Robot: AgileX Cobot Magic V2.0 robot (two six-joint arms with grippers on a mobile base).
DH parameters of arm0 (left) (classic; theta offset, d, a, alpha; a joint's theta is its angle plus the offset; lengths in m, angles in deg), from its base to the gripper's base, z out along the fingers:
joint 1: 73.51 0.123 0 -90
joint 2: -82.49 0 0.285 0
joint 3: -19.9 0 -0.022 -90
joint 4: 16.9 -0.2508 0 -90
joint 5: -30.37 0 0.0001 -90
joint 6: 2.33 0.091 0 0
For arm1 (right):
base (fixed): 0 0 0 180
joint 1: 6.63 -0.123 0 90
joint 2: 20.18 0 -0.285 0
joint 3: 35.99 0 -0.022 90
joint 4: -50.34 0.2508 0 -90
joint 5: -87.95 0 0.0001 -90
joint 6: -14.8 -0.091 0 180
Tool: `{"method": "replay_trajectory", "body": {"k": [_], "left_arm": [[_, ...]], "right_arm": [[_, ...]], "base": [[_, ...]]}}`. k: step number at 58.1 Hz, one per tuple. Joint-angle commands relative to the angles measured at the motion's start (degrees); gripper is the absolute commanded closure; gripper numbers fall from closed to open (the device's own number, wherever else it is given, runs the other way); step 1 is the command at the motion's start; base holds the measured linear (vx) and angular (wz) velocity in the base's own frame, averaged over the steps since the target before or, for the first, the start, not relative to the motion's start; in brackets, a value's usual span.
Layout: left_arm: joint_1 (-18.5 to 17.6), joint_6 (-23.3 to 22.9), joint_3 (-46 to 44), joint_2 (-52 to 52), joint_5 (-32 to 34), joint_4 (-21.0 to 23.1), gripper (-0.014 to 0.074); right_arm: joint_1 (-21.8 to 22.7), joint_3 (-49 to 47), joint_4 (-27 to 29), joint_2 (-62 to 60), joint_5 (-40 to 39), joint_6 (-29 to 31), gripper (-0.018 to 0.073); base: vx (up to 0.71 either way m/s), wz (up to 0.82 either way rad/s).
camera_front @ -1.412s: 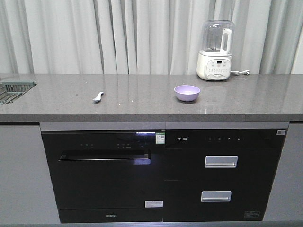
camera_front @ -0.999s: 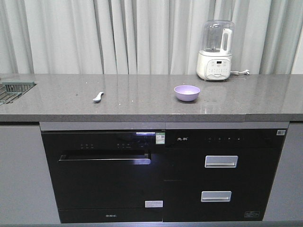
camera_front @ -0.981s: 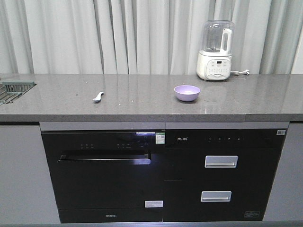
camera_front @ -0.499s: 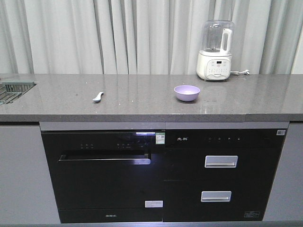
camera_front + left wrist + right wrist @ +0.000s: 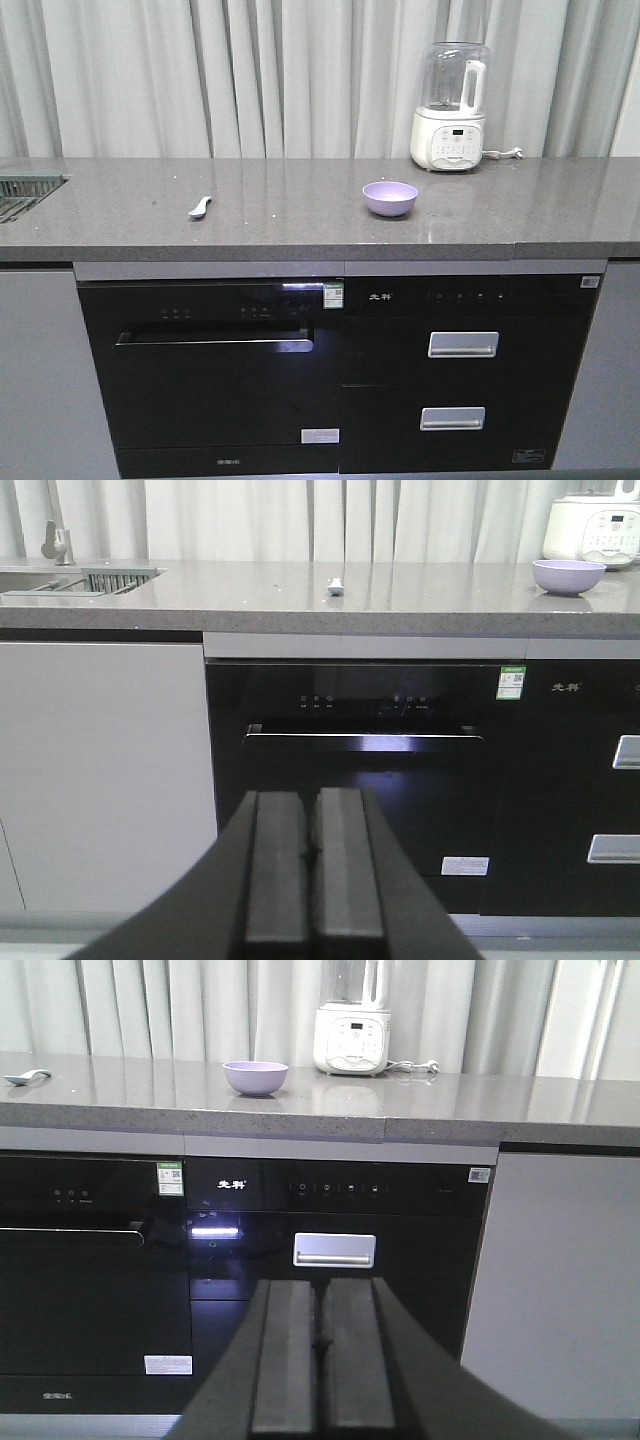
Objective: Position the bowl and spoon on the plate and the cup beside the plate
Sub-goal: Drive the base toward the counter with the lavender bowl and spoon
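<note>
The lavender bowl point(image 5: 390, 197) sits upright on the grey countertop, right of centre; it also shows as the bowl point(image 5: 568, 575) and the bowl point(image 5: 255, 1076) in the wrist views. The small pale spoon point(image 5: 199, 207) lies on the counter to the left, seen too as the spoon point(image 5: 337, 584) and the spoon point(image 5: 25, 1077). Plate and cup are out of view. My left gripper point(image 5: 310, 855) is shut and empty, low in front of the black oven. My right gripper point(image 5: 322, 1340) is shut and empty, below counter height facing the drawers.
A white blender point(image 5: 449, 108) with a clear jug stands at the back right of the counter point(image 5: 300, 225), its cord trailing right. A sink with a rack point(image 5: 20, 190) is at the far left. Below are a black oven point(image 5: 205, 370) and drawers with handles point(image 5: 463, 344).
The whole scene has shifted slightly left and down in the front view, so the camera has moved a little. Bowl and spoon stay where they were on the counter.
</note>
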Motion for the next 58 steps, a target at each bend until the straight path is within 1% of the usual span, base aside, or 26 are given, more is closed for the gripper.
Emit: {"method": "replay_trajectory", "body": {"k": [1,37,58], "left_arm": [[0.2,-0.1,1.5,-0.8,4.8,0.7,0.0602],[0.2,-0.1,1.5,-0.8,4.8,0.7,0.0602],[0.2,-0.1,1.5,-0.8,4.8,0.7,0.0602]], "right_arm": [[0.3,1.0,-0.4,-1.1,-4.9,0.3,0.0568],[0.3,1.0,-0.4,-1.1,-4.9,0.3,0.0568],[0.3,1.0,-0.4,-1.1,-4.9,0.3,0.0568]], "base": [[0.08,-0.03],[0.14,0.03],[0.15,-0.08]]}}
